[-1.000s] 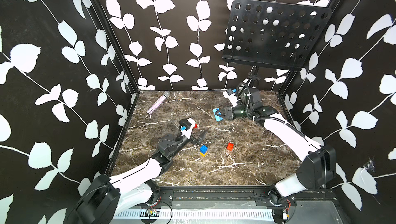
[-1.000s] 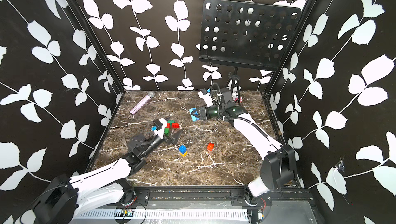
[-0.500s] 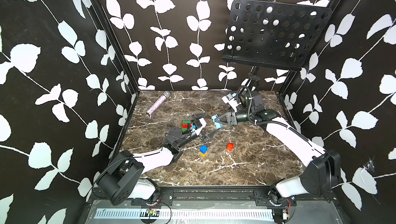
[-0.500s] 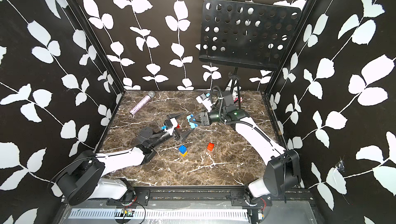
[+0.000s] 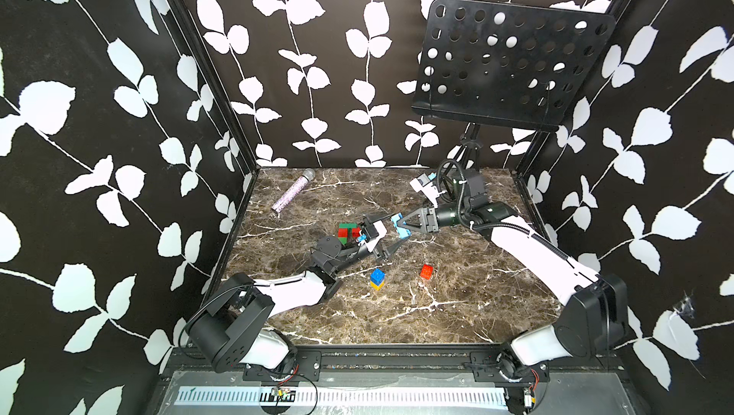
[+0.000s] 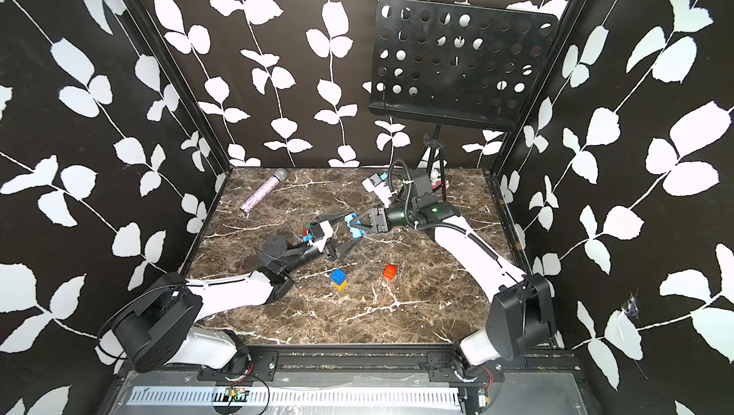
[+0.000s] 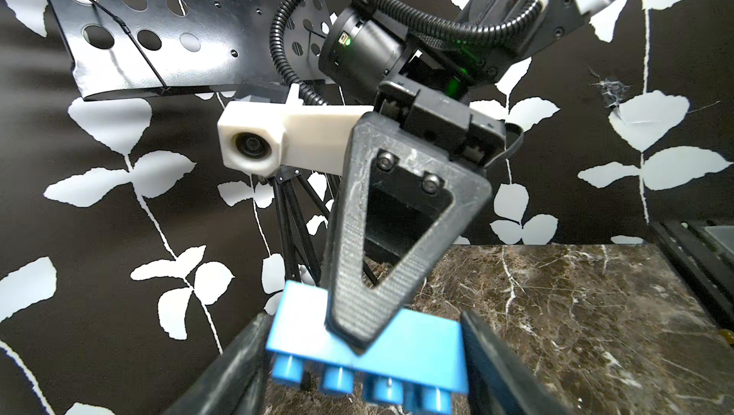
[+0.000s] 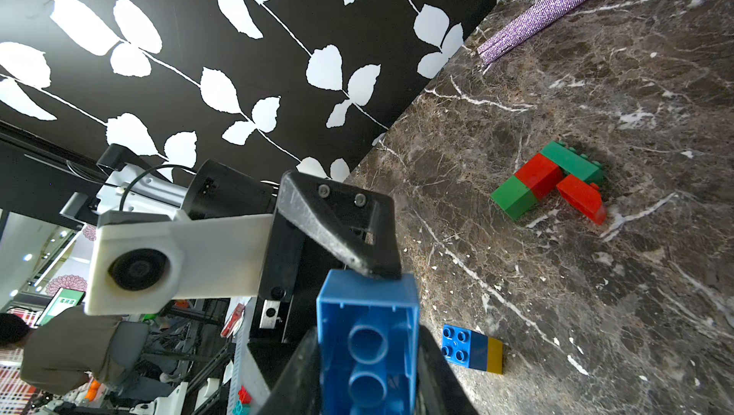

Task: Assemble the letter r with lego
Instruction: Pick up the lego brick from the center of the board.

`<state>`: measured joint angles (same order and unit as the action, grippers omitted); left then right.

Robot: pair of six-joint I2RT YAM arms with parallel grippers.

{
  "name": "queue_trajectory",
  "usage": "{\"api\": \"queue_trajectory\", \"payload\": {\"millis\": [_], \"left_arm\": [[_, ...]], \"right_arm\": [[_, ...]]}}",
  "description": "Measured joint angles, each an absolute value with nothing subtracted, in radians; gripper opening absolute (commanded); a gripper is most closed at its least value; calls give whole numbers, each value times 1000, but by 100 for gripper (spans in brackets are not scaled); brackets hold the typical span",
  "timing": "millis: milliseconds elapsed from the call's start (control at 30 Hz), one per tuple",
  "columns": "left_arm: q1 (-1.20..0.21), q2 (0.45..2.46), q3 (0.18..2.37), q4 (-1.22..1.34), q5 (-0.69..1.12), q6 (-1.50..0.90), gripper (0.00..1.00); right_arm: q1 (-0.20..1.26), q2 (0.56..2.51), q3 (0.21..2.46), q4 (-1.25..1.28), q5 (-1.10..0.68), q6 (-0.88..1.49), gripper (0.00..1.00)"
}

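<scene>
**Mid-air handover, with the letter part built**

Top views: above a brown marbled bench (image 5: 456,313), the right jaws are clenched on a light blue studded plastic brick (image 5: 396,220), holding it off the surface. The left jaws meet it from the opposite side. Just beside them lies a flat cluster of dark green, red and light green bricks (image 5: 347,231). Nearer the front stand a blue brick stacked on a yellow brick (image 5: 377,278) and, apart from it, a loose red brick (image 5: 426,271).

Left wrist view: the light blue brick (image 7: 421,337) shows a row of four studs. A left jaw stands at each short end, but I cannot tell whether they grip it.

Right wrist view: the brick's hollow underside (image 8: 369,313) sits between the right jaws. The cluster (image 8: 552,178) already reads roughly as an r: a green-and-red stem, the long dark green brick as its arm, and a tilted red brick beneath, perhaps unseated.

The letter looks about half built. The held brick, the stack and the loose red brick remain unplaced.
</scene>
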<state>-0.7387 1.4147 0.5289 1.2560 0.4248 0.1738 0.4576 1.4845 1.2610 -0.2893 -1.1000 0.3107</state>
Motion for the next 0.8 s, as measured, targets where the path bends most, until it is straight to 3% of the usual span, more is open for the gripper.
{"api": "queue_trajectory", "payload": {"millis": [233, 433, 600, 800], "left_arm": [[-739, 1413, 529, 1251, 418, 195, 50], [-752, 1404, 540, 1176, 425, 205, 46], [-756, 1340, 630, 876, 404, 230, 45], [-782, 1314, 841, 384, 284, 241, 50]], "right_arm": [[457, 1489, 1261, -277, -1100, 334, 38], [458, 1501, 1261, -245, -1089, 361, 59], [416, 1483, 1202, -202, -1032, 395, 61], [179, 1332, 1034, -142, -887, 471, 61]]}}
